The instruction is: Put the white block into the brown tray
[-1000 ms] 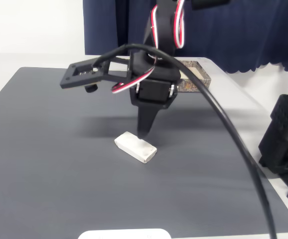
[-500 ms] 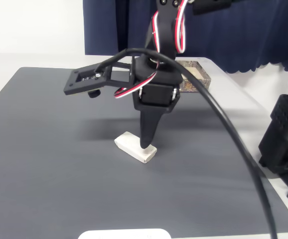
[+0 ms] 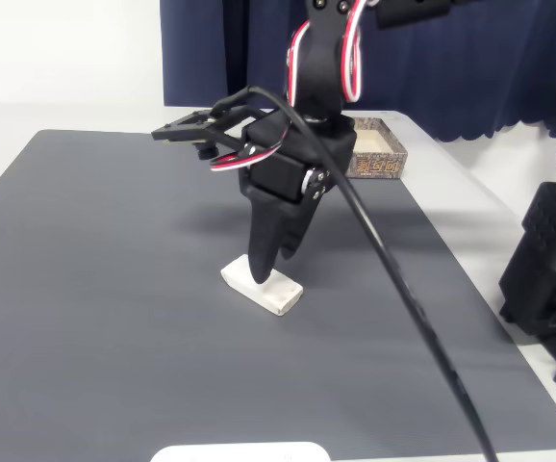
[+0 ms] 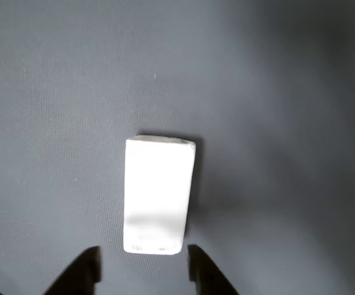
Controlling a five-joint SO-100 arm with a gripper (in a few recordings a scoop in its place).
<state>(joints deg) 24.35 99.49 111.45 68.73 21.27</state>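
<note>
Fixed view: my gripper (image 3: 262,274) stands tip-down at the white block (image 3: 263,285) mid-mat (image 3: 86,289), with the brown tray (image 3: 379,154) well apart at one o'clock by the curtain (image 3: 470,58). Wrist view: the fingertips (image 4: 85,265) are spread, one either side of the block's (image 4: 158,193) six o'clock end, gripping nothing. Closing this near the end, I judge, could pivot the block out.

Bare mat (image 3: 114,289) all round white block (image 3: 263,284). My fingers (image 4: 88,270) flank its near end w/ gaps. Brown tray (image 3: 379,154) well apart.
</note>
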